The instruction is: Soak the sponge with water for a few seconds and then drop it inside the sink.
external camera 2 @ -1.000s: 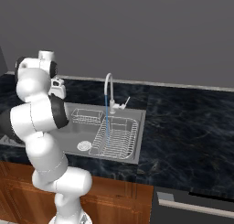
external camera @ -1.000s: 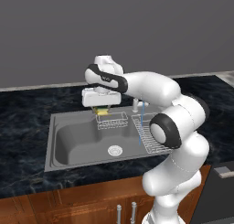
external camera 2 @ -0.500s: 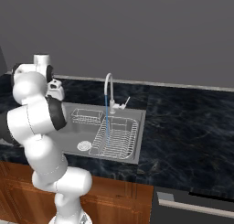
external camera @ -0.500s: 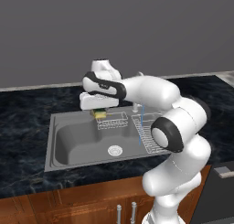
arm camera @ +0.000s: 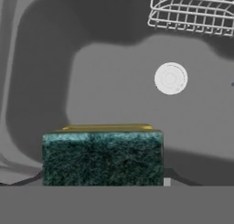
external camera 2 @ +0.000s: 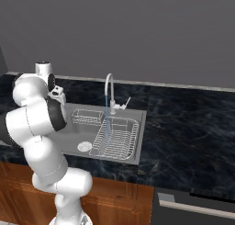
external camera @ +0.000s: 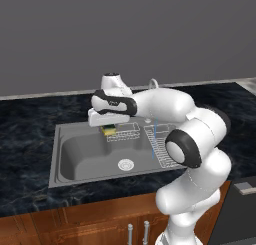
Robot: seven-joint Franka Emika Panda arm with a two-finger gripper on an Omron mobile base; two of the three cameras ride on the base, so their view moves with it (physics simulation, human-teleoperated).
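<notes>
My gripper [external camera: 108, 126] is shut on the sponge [external camera: 108, 131], a yellow block with a dark green layer, and holds it above the left part of the sink [external camera: 80, 161]. In the hand view the sponge [arm camera: 103, 157] fills the lower middle, green face toward the camera, and hides the fingertips. Beyond it lie the grey basin floor [arm camera: 114, 86] and the round drain [arm camera: 170, 78]. The water [external camera: 152, 139] falls as a thin blue stream from the faucet [external camera 2: 109, 84] to the right of the sponge, apart from it, and the water [external camera 2: 107, 120] lands on the dish rack.
A wire dish rack [external camera: 161, 148] lies in the right part of the sink. A small wire basket [external camera: 126, 133] hangs at the back rim, behind and to the right of the sponge, and the basket [arm camera: 192, 13] shows in the hand view. Dark marble counter [external camera: 25, 139] surrounds the sink.
The hand has sunk a little lower over the basin and shifted slightly left, with the sponge still in its grip. The water keeps running.
</notes>
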